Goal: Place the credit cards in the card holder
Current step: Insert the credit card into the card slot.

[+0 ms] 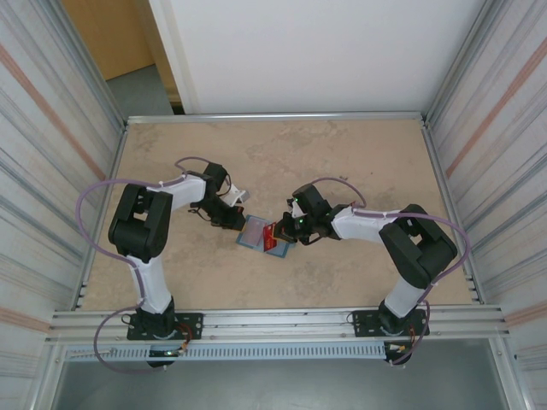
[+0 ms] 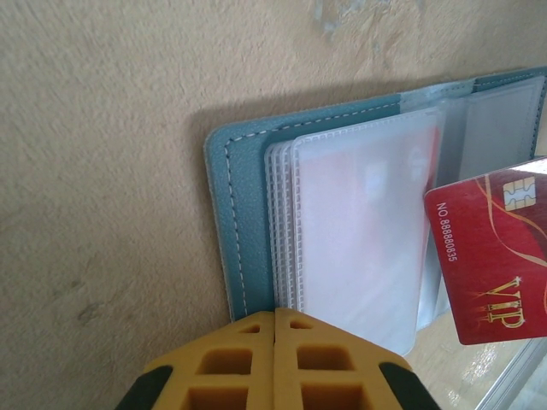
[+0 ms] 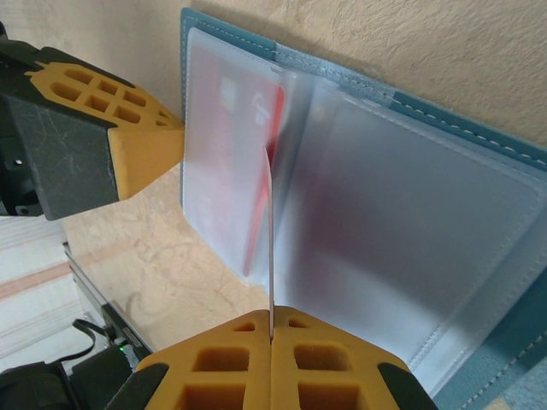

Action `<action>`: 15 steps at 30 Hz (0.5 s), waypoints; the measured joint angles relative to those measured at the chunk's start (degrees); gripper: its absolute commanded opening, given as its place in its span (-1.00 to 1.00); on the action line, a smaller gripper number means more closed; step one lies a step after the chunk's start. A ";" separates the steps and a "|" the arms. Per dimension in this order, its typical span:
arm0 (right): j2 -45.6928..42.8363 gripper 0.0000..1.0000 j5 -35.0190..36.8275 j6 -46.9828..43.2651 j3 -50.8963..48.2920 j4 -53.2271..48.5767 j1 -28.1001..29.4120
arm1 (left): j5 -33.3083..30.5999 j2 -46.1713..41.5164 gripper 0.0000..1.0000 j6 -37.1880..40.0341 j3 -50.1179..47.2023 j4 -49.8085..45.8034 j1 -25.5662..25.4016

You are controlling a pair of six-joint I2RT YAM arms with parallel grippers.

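My left hand (image 2: 273, 318): pressed together at the card holder's (image 2: 242, 213) 9 o'clock edge, maybe nipping a sleeve (image 2: 359, 222).
My right hand (image 3: 272, 318): pinching a red card (image 2: 491, 256) edge-on.

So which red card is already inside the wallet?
The blurry red card behind the frosted sleeve of the teal card holder. The VIP card is outside, pinched in the right gripper.

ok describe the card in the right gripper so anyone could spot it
Mid-table between the arms lies the open teal card holder. Over its sleeves, pinched in the right gripper, is the red card: bare, gold VIP lettering and a chip, unlike the red one behind a sleeve.
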 measured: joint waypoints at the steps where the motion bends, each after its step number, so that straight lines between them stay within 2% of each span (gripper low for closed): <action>1: 0.00 -1.00 0.00 0.00 -0.02 0.00 0.00 | 0.00 0.00 -1.00 0.00 0.00 0.00 0.00; 15: -0.81 -1.00 0.02 0.44 -0.50 0.11 0.02 | -0.07 0.00 -1.00 0.02 0.00 0.00 0.00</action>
